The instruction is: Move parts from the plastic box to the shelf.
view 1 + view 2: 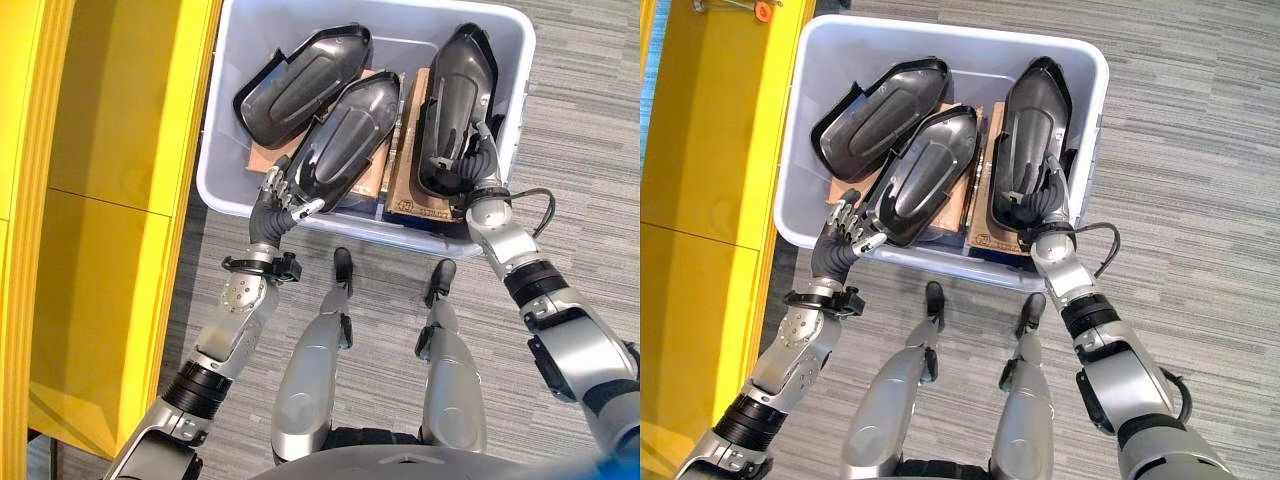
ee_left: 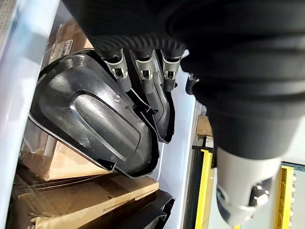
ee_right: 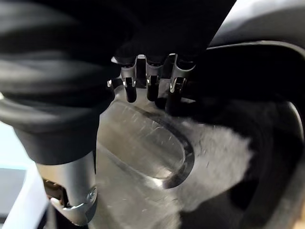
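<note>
I saw three black moulded parts lying in the plastic box [image 1: 225,150] on cardboard. My left hand [image 1: 283,200] held its fingers open at the near end of the middle part [image 1: 345,140]; my right hand [image 1: 478,160] hooked fingers into the right part [image 1: 455,100], probably readying both to lift toward the yellow shelf [image 1: 110,150].

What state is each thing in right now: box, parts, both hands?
Plastic box: open-topped, on the floor, holding parts.
Left part: lying untouched.
Middle part: near end at left hand, fingers open at its edge.
Right part: right hand reaching into its near end.
</note>
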{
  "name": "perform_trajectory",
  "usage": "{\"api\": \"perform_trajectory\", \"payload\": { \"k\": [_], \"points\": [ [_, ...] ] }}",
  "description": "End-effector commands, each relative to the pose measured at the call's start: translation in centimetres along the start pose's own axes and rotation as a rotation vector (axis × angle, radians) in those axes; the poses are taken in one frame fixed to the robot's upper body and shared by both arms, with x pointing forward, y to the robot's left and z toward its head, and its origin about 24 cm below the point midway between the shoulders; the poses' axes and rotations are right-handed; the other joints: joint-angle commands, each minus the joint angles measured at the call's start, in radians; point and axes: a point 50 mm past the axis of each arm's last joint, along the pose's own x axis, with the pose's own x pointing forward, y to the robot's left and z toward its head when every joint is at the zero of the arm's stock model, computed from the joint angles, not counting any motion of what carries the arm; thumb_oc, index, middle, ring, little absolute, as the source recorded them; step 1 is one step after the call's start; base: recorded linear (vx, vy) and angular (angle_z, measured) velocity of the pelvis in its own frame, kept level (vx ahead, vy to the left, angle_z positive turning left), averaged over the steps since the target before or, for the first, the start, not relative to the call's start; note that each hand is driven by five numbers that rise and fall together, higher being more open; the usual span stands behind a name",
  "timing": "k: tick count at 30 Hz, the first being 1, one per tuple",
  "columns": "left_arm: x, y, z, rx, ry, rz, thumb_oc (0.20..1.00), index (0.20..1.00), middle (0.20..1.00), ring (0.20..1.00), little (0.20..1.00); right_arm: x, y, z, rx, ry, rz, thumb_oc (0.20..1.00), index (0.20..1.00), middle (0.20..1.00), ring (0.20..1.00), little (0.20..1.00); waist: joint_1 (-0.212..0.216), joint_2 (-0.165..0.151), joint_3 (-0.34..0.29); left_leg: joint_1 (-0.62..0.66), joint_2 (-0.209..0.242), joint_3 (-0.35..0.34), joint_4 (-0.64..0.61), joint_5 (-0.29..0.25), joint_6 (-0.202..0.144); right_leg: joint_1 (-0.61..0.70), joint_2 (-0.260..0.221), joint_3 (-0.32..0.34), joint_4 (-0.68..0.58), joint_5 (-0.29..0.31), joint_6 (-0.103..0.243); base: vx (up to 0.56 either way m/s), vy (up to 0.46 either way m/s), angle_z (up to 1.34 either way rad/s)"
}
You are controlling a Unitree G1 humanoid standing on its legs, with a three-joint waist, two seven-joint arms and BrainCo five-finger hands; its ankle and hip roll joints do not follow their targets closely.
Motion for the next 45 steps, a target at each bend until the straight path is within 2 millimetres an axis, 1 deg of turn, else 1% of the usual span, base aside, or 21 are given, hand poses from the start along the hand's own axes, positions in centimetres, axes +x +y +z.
{"api": "perform_trajectory", "payload": {
  "k": [1, 4, 9, 13, 18, 23, 27, 30, 35, 45],
  "points": [
    [-0.3, 0.4, 3.3, -0.007, -0.154, -0.026, 1.000, 1.000, 1.000, 1.000, 1.000, 0.7, 0.4, 1.6, -0.103, -0.059, 0.042, 1.000, 1.000, 1.000, 1.000, 1.000, 0.021, -0.041, 0.005, -0.102, 0.068, -0.046, 0.135, -0.102, -0.056, 0.001, -0.086, 0.004, 0.127, -0.125, 0.028, 0.01, 0.003, 0.06],
    [-0.3, 0.4, 3.4, -0.009, -0.161, -0.032, 1.000, 1.000, 1.000, 1.000, 1.000, 0.9, 0.0, 1.7, -0.188, -0.081, 0.047, 1.000, 1.000, 1.000, 1.000, 1.000, 0.023, -0.043, 0.005, -0.112, 0.068, -0.047, 0.140, -0.102, -0.055, -0.005, -0.086, 0.004, 0.129, -0.126, 0.027, 0.01, 0.004, 0.05],
    [-0.1, 0.3, 3.6, -0.005, -0.172, -0.035, 1.000, 1.000, 1.000, 1.000, 1.000, 0.9, 0.2, 2.2, -0.348, -0.143, 0.086, 1.000, 1.000, 1.000, 1.000, 1.000, 0.022, -0.048, 0.005, -0.120, 0.067, -0.049, 0.147, -0.108, -0.053, -0.009, -0.083, 0.004, 0.133, -0.130, 0.027, 0.00, 0.000, 0.00],
    [0.0, 0.2, 3.5, -0.009, -0.168, -0.037, 1.000, 1.000, 1.000, 1.000, 1.000, 0.7, 0.8, 2.1, -0.359, -0.145, 0.113, 1.000, 1.000, 1.000, 1.000, 1.000, 0.022, -0.050, 0.005, -0.120, 0.068, -0.049, 0.151, -0.110, -0.052, -0.007, -0.084, 0.003, 0.132, -0.130, 0.028, 0.00, 0.000, 0.00],
    [0.2, 0.0, 3.6, -0.014, -0.175, -0.036, 1.000, 1.000, 1.000, 1.000, 1.000, 0.1, 2.2, 2.0, -0.370, -0.156, 0.158, 1.000, 1.000, 1.000, 1.000, 1.000, 0.023, -0.050, 0.005, -0.116, 0.066, -0.050, 0.148, -0.111, -0.052, 0.000, -0.085, 0.002, 0.131, -0.133, 0.029, 0.00, 0.000, 0.00],
    [0.2, 0.1, 3.5, -0.011, -0.171, -0.034, 1.000, 1.000, 1.000, 1.000, 1.000, -0.3, 3.0, 2.2, -0.355, -0.168, 0.183, 1.000, 1.000, 1.000, 1.000, 1.000, 0.025, -0.049, 0.005, -0.116, 0.066, -0.051, 0.148, -0.112, -0.051, 0.001, -0.083, -0.001, 0.130, -0.133, 0.028, 0.00, -0.001, 0.01],
    [0.1, 0.1, 3.5, -0.012, -0.172, -0.036, 1.000, 1.000, 1.000, 1.000, 1.000, -0.4, 3.3, 2.6, -0.365, -0.189, 0.197, 1.000, 1.000, 1.000, 1.000, 1.000, 0.027, -0.048, 0.005, -0.115, 0.066, -0.053, 0.146, -0.111, -0.050, 0.001, -0.083, -0.001, 0.129, -0.133, 0.029, 0.00, 0.000, 0.00],
    [0.1, 0.2, 3.6, -0.008, -0.174, -0.036, 1.000, 1.000, 1.000, 1.000, 1.000, -0.5, 3.7, 3.3, -0.377, -0.222, 0.218, 1.000, 1.000, 1.000, 1.000, 1.000, 0.029, -0.050, 0.005, -0.116, 0.065, -0.054, 0.148, -0.112, -0.049, 0.002, -0.082, 0.001, 0.128, -0.132, 0.029, 0.00, 0.000, 0.00],
    [0.0, 0.3, 3.6, -0.010, -0.175, -0.035, 1.000, 1.000, 1.000, 1.000, 1.000, -0.7, 4.1, 3.7, -0.404, -0.248, 0.243, 1.000, 1.000, 1.000, 1.000, 1.000, 0.032, -0.049, 0.005, -0.114, 0.063, -0.057, 0.146, -0.112, -0.049, 0.003, -0.081, -0.001, 0.129, -0.132, 0.029, 0.00, 0.000, 0.00],
    [-0.2, 0.6, 3.6, -0.001, -0.172, -0.036, 1.000, 1.000, 1.000, 1.000, 1.000, -1.1, 4.7, 3.8, -0.487, -0.294, 0.294, 1.000, 1.000, 1.000, 1.000, 1.000, 0.038, -0.053, 0.005, -0.121, 0.064, -0.063, 0.152, -0.111, -0.048, 0.006, -0.080, -0.007, 0.131, -0.136, 0.028, 0.00, 0.000, 0.00]
  ]
}}
